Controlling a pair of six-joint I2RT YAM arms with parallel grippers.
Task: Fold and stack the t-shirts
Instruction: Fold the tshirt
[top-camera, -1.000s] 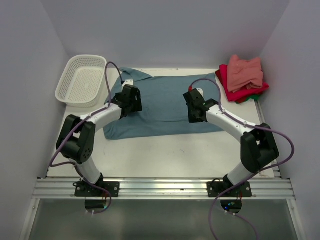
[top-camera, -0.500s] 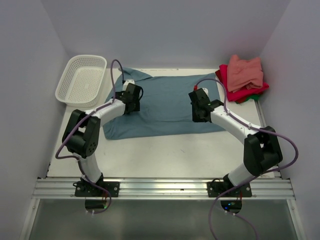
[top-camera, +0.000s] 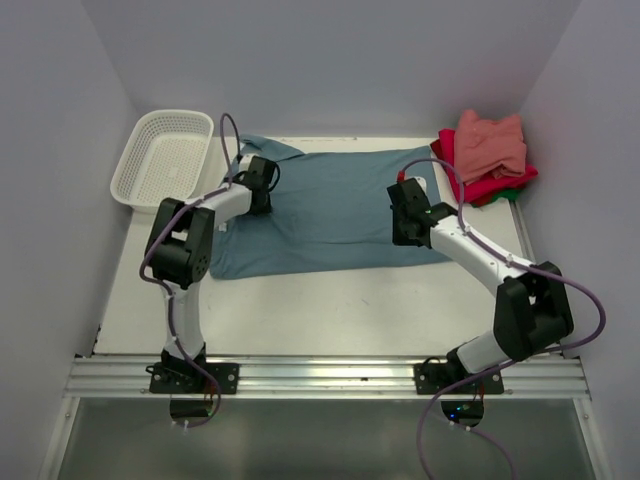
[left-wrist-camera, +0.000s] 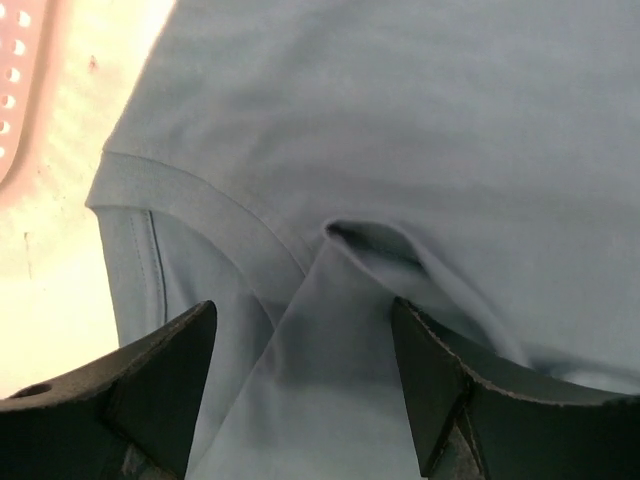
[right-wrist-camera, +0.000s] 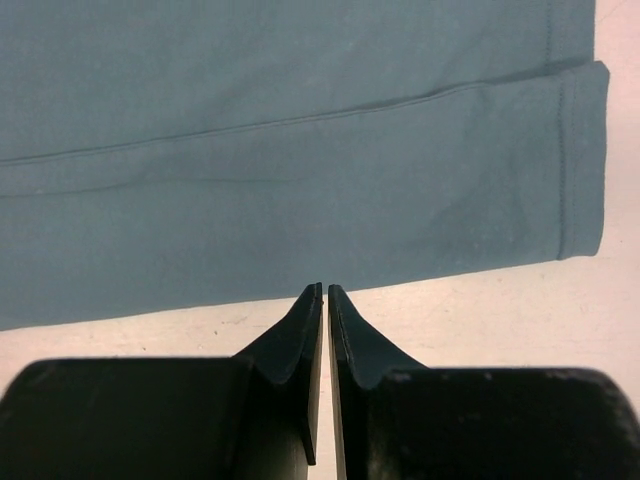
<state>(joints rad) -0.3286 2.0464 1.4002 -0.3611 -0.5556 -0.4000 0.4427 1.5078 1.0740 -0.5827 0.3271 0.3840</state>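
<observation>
A large teal-blue t-shirt (top-camera: 330, 210) lies spread flat across the middle of the table. My left gripper (top-camera: 260, 180) hovers over its left sleeve area, jaws open. In the left wrist view the gripper (left-wrist-camera: 300, 310) straddles a fold of teal cloth (left-wrist-camera: 400, 120) beside the sleeve hem (left-wrist-camera: 200, 200), gripping nothing. My right gripper (top-camera: 408, 212) is over the shirt's right side. In the right wrist view it (right-wrist-camera: 325, 288) is shut with nothing between its fingers, above the shirt's edge (right-wrist-camera: 300, 150). Folded salmon-pink (top-camera: 490, 143), red (top-camera: 480, 187) and green (top-camera: 510, 192) t-shirts are stacked at the back right.
A white mesh basket (top-camera: 163, 160) stands at the back left, close to the left arm. Bare white table (top-camera: 330, 300) runs between the shirt and the arm bases. Walls close in on both sides and the back.
The left gripper has moved back and left toward the sleeve, still open. The right gripper has shifted right over the shirt and its jaws have closed.
</observation>
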